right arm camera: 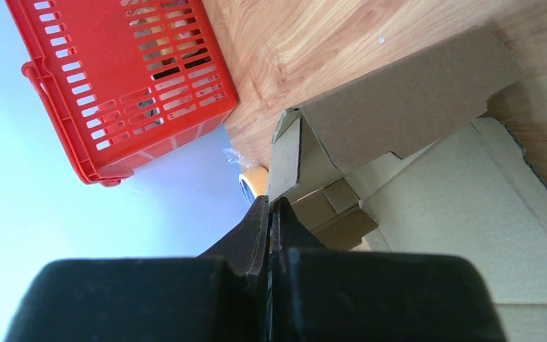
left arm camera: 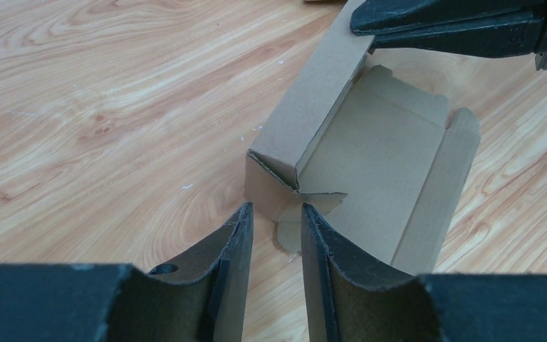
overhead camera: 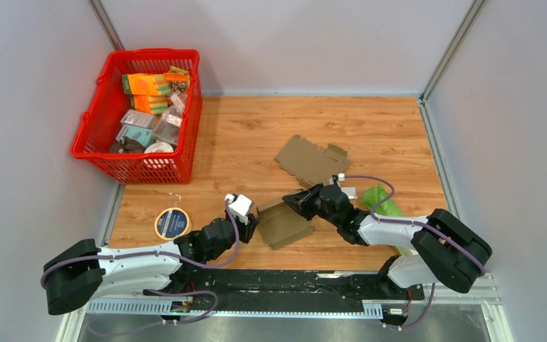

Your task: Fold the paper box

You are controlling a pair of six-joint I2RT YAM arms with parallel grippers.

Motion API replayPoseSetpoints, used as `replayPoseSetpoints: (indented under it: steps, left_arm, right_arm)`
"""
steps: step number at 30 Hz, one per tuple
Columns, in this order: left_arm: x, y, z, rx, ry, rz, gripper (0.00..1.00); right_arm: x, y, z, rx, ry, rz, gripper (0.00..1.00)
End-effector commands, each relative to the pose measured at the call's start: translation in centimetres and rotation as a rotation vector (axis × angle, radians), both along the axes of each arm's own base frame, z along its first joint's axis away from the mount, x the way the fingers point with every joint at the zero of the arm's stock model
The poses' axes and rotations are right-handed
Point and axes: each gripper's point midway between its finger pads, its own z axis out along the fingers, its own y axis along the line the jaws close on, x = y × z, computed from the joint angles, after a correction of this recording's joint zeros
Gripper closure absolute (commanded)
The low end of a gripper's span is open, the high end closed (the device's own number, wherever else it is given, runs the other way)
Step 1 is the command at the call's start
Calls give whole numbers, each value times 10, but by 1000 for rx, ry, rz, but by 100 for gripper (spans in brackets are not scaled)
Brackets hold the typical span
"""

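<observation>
Your left hand (left arm camera: 276, 214) stands narrowly parted and empty, lined up on the near corner tab of the paper box (left arm camera: 377, 157), half-formed on the counter (left arm camera: 78, 107) between the arms. Beyond, your right hand (right arm camera: 269, 206), closed tight on the cardboard, seems to brace the raised wall.

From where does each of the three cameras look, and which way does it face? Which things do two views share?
Top external: above and behind the bases, facing down at the wooden table; both arms show.
Left wrist: on the left arm, facing down at the half-folded brown cardboard box; its own jaws show, slightly apart.
Right wrist: on the right arm, facing the box's raised wall; its own shut jaws show.
Shared: right wrist and top views both show the red plastic basket.
</observation>
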Motion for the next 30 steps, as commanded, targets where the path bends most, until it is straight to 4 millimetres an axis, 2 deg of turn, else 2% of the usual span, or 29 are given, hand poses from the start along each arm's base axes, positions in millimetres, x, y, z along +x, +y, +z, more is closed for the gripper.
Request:
replayPoseSetpoints:
  steps: [1,7,13,18,24,29,30]
  left_arm:
    - [1,4,8,-55,-14,26,61]
    - [1,9,7,-56,-30,34,61]
    - [2,4,4,-23,-29,17,60]
    - [6,-3,9,-38,-45,14,59]
    - [15,-12,18,-42,-57,34,59]
    - [27,-12,17,-6,-74,98,60]
    - [29,-15,22,-16,-85,101,61]
  right_arm:
    - [6,-4,-7,-59,-56,-17,100]
    - [5,-10,-17,-122,-65,-21,100]
    - [3,-11,-30,-188,-90,0,100]
    - [-1,-8,-33,-216,-100,11,100]
    - [-2,-7,-34,-207,-77,4,100]
    - [-3,-4,-36,-193,-24,-3,100]
    - [-5,-3,-39,-187,1,-3,100]
